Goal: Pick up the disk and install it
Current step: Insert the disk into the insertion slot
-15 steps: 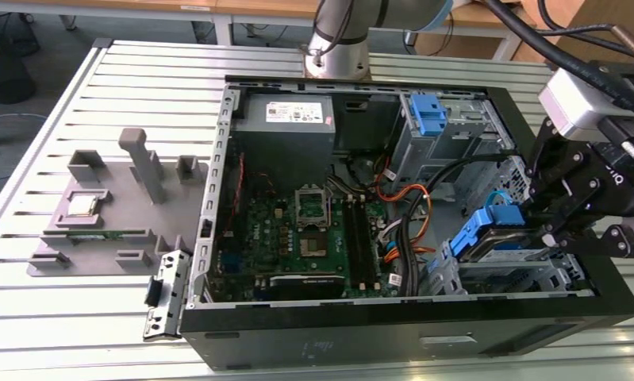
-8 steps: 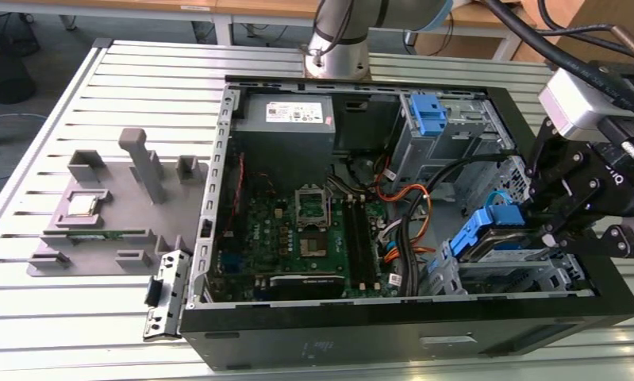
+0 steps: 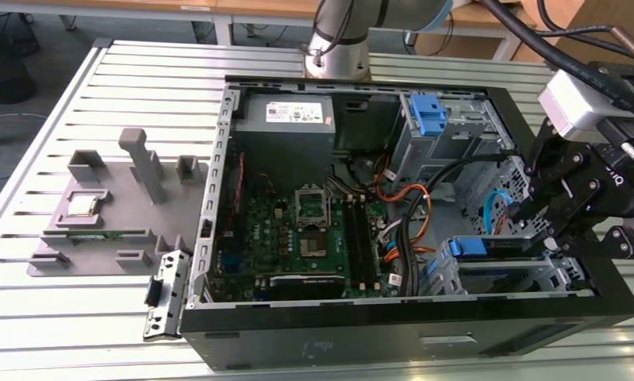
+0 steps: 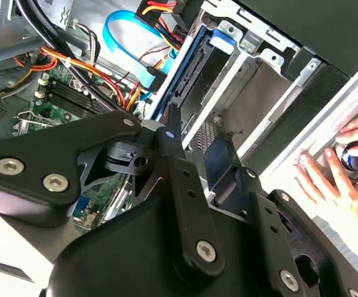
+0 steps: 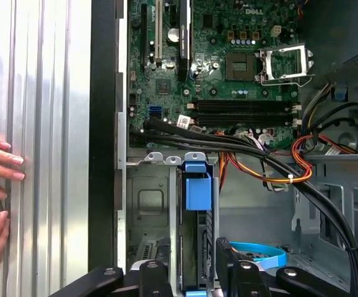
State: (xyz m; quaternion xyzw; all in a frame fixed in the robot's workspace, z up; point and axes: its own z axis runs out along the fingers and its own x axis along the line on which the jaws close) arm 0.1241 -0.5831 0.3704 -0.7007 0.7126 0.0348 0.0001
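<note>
Exterior view, landmark: the computer case (image 3: 328,349) lies open on the slatted surface (image 3: 136,71); every place below is given against it.
Exterior view, tool: your tool (image 3: 558,230) is down inside the case, at its corner on the exterior view's right, over the drive cage (image 3: 512,278).
Exterior view, disk: the disk (image 3: 481,248) stands on edge in that cage inside the case, blue carrier showing, just beside the tool.
Second wrist view, tool: your tool (image 4: 194,139) is at the near end of the disk (image 4: 188,74), within the case. You cannot tell whether it grips the disk or is free of it.
Second wrist view, bystander: a person's hand (image 4: 331,179) rests on the surface just outside the case wall.
First wrist view, disk: the disk (image 5: 197,229) sits in a cage (image 5: 145,204) slot, its blue tab towards the motherboard (image 5: 228,62) deeper in the case.
First wrist view, tool: your tool (image 5: 190,272) is at the disk's other end.
Progress, done: the pick-up looks finished, since the disk is inside the case and slotted.
Progress, left: judge it as late in the install. Full seating is not confirmed, and the tool is not yet clear of the case.
</note>
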